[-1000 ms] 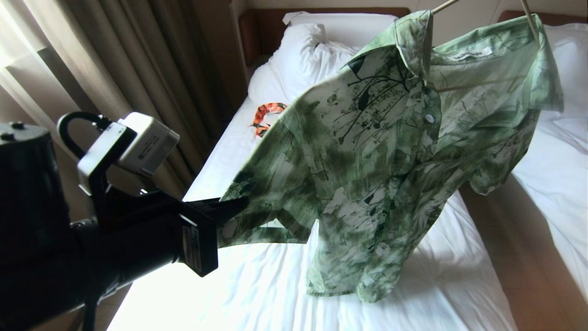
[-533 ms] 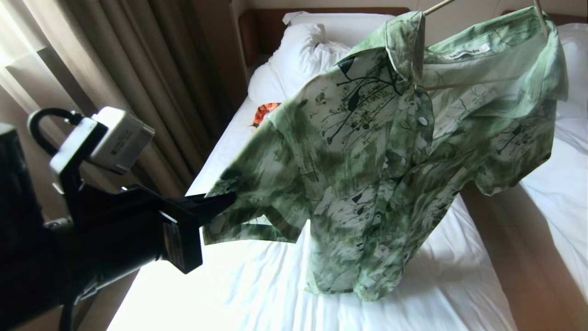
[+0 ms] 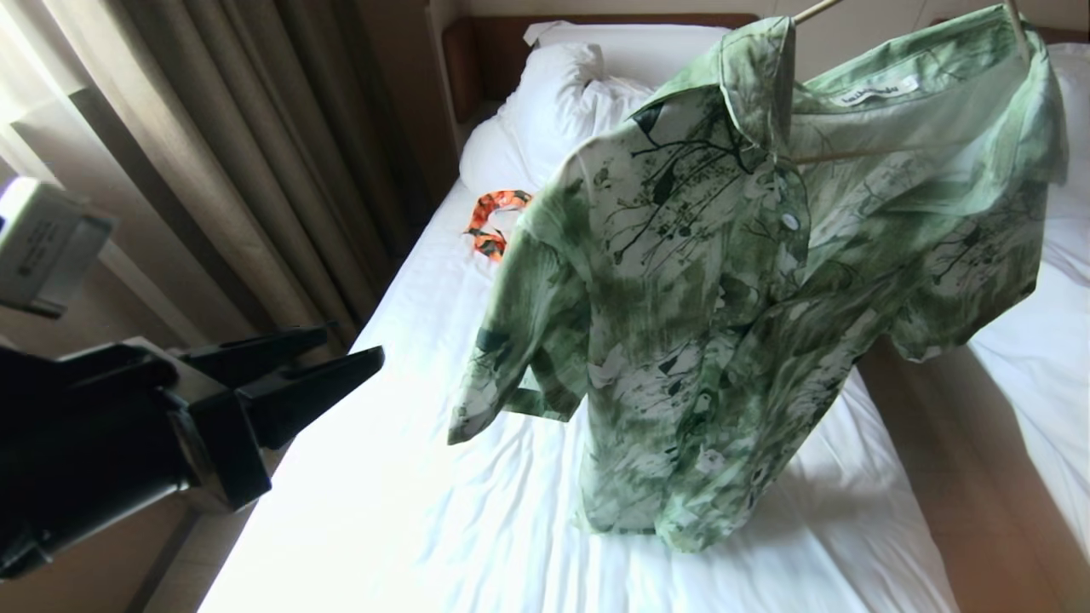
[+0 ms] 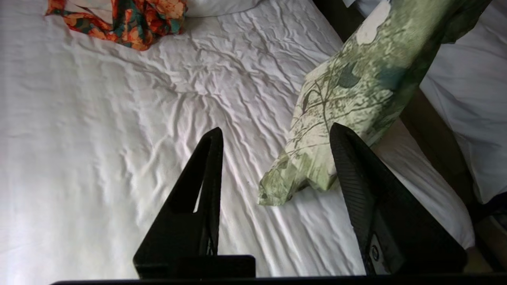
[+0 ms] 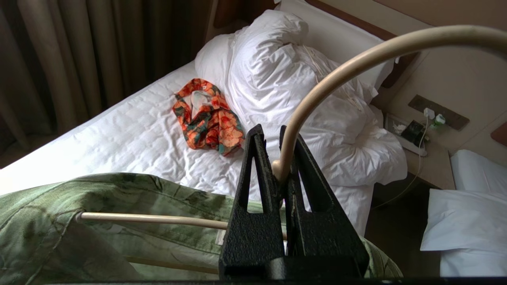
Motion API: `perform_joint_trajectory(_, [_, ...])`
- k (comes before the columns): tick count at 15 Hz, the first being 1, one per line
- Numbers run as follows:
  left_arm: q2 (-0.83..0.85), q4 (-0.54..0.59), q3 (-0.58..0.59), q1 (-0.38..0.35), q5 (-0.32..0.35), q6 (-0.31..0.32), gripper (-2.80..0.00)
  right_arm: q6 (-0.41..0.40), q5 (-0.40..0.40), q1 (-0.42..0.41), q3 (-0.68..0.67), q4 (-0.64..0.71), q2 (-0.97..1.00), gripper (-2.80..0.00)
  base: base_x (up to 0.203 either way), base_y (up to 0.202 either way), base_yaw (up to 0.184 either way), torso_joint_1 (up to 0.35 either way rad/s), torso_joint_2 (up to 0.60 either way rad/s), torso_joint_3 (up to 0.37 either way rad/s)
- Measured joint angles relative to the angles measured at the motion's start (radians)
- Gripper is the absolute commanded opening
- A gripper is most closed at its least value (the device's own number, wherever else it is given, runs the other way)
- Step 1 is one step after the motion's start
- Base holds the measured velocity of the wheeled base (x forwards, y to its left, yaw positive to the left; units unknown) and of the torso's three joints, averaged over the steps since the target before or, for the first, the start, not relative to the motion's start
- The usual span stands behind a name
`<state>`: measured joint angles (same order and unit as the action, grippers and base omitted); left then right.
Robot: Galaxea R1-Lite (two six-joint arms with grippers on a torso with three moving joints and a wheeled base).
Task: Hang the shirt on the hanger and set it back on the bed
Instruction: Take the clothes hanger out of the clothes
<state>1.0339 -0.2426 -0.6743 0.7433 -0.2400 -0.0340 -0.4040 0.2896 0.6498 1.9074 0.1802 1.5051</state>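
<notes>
Shirt hangs on hanger above bed.
Right pincer clamps stiff hanger neck; left pincer gapes empty. Limp, light fabric: carry by hanger.

TEXT CHECK | you will find no legible text | shirt: white neck label carries dark lettering, too small to read | camera housing on left wrist: printed sticker, characters not readable | no other markings to record
</notes>
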Motion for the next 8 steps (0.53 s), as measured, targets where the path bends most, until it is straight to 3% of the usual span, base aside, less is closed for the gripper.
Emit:
perform_joint_trajectory(4, [-0.153, 0.000, 0.111, -0.121, -0.074, 0.001, -2.80, -0.036, 0.001, -0.003, 0.039, -0.069, 0.021, -2.80, 0.000, 0.000, 0.000, 0.000, 0.00, 0.000])
perform_joint_trajectory(8, [-0.330, 0.047, 0.217, -0.287, -0.094, 0.002, -2.80, -0.073, 0.012, -0.005, 0.047, -0.182, 0.041, -2.80, 0.000, 0.000, 0.000, 0.000, 0.00, 0.000])
